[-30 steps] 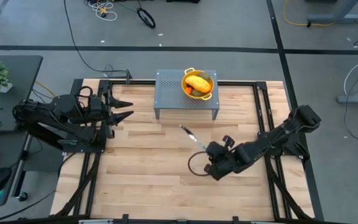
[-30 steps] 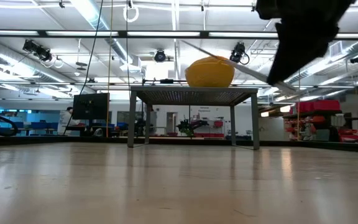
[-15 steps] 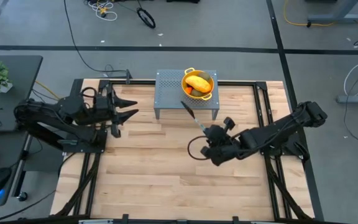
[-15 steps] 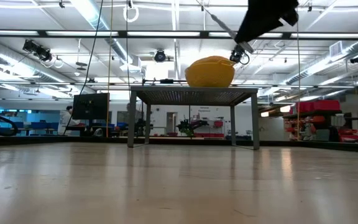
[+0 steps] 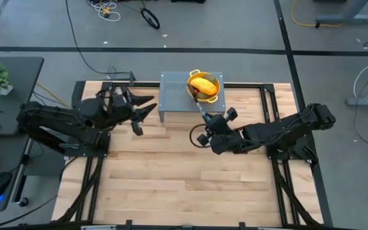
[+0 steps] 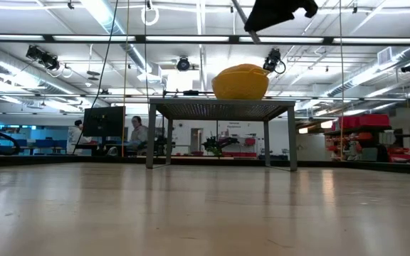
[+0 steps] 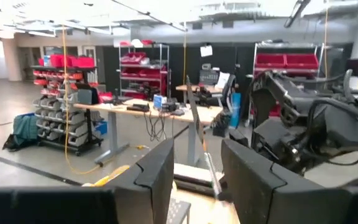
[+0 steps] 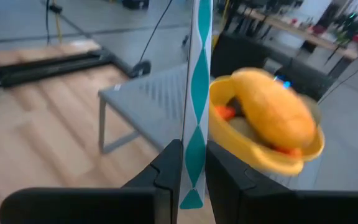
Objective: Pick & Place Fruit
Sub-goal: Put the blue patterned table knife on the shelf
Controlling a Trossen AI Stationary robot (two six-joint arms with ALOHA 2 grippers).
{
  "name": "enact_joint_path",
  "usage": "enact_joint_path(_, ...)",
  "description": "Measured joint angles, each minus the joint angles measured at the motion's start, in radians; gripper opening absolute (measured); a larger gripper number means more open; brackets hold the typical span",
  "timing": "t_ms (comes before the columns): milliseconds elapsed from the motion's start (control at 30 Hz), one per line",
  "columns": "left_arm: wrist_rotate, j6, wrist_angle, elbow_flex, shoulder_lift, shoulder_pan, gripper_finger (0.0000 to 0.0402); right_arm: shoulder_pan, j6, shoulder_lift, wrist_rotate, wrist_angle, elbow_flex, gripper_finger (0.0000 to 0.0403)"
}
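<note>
A yellow colander (image 5: 204, 86) stands on a grey perforated stand (image 5: 177, 96) at the table's far side. It holds a yellow-orange oblong fruit (image 8: 272, 112), orange-red pieces (image 8: 226, 112) and a greenish oval (image 8: 246, 128). My right gripper (image 5: 211, 123) hovers just in front of the stand, shut on a slim silver-and-blue knife (image 8: 196, 93) whose free end points at the colander (image 8: 253, 152). My left gripper (image 5: 151, 105) is open in the air, left of the stand, touching nothing. The dark ball does not show. My right gripper pinches the knife near its lower end (image 8: 194, 158) between the two fingers (image 8: 168, 168). The knife lies along the fingers and sticks out forward toward the colander. It is lifted clear of the table, with its far tip (image 5: 200, 105) beside the colander's near rim.
The stand's legs (image 6: 150, 139) rest on the wooden table (image 5: 171, 179), with open boards in front. Black rails (image 5: 270, 115) run along the table's sides. In the left wrist view the right arm (image 7: 303, 130) shows close ahead. People sit in the room beyond (image 6: 139, 131).
My right gripper has risen and travelled toward the far edge, up to the stand, carrying the knife; the knife has swung round and now points at the colander. My left gripper has moved right toward the stand, staying open.
</note>
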Motion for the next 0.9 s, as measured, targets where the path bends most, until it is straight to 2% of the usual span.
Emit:
enact_joint_path(133,0.021,-0.015,0.101,0.0,0.046,0.032,0.0155,-0.025,-0.104,0.0,0.041,0.11,0.0,0.0064)
enact_joint_path(367,0.089,-0.125,0.23,0.0,0.126,0.095,0.0199,-0.058,-0.293,0.0,0.068,0.3,0.0,0.0064)
enact_joint_path(533,0.098,-0.123,0.337,0.0,0.187,0.122,0.0226,-0.079,-0.399,0.0,0.12,0.381,0.0,0.0064)
enact_joint_path(733,0.103,-0.116,0.478,0.0,0.264,0.147,0.024,-0.102,-0.431,0.0,0.121,0.412,0.0,0.0064)
enact_joint_path(900,0.149,-0.148,0.557,0.0,0.333,0.165,0.0237,-0.112,-0.431,0.001,0.12,0.412,0.0,0.0064)
